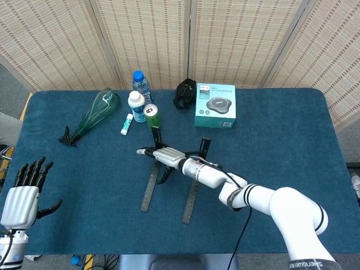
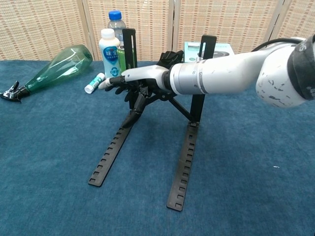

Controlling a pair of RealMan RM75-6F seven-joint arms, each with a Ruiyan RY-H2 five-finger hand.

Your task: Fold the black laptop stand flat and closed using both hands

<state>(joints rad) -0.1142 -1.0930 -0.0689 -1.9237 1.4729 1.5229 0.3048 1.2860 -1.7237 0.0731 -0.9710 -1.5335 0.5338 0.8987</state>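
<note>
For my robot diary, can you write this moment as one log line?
right hand: at laptop stand crossbars | left hand: open, away | stand: unfolded

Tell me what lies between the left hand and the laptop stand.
Only bare blue tablecloth separates the left hand from the laptop stand, per the head view.
</note>
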